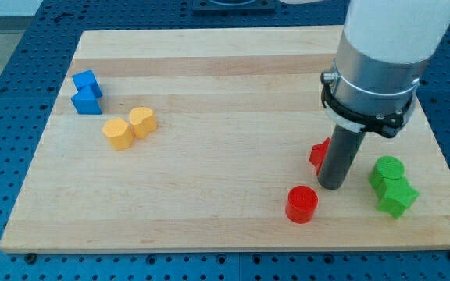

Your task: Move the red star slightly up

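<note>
Pale wood worktop, rectangular, grain running left to right, resting on a blue perforated base that shows on all four sides.

Item 1: red star, at the view's right of centre, largely hidden behind the rod; only its left part shows. Bare board lies above it toward the view's top edge.

Item 2: my tip, lower end of a dark rod under a grey and white arm housing. It stands just right of and below the red star, apparently touching it. No fingers are fitted, so there is nothing to clench or release; the rod grasps nothing.

Item 3: red cylinder, just below and left of my tip, close to the worktop's bottom edge.

Item 4: green cylinder and green block, shape unclear, touching each other, right of my tip, near the right edge.

Item 5: two blue blocks, touching, shapes unclear, near the left edge.

Item 6: yellow heart and orange block, touching, right of and below the blue pair.

Open room: the middle of the board and the strip along the top edge hold no blocks.

Writing: no readable labels or brands.
</note>
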`<move>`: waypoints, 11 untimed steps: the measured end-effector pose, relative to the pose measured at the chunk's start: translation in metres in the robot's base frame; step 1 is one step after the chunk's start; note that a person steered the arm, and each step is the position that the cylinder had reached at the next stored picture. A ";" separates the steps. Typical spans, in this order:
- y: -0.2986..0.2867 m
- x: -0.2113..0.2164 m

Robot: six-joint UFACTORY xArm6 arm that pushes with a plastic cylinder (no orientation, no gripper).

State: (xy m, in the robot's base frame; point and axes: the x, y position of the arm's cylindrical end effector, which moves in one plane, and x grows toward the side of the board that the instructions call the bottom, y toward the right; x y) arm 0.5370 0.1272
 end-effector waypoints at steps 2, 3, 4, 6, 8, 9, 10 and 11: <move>0.019 -0.028; 0.036 -0.052; 0.036 -0.056; 0.035 -0.106; 0.011 -0.114; 0.003 -0.085; 0.003 -0.049; 0.008 -0.070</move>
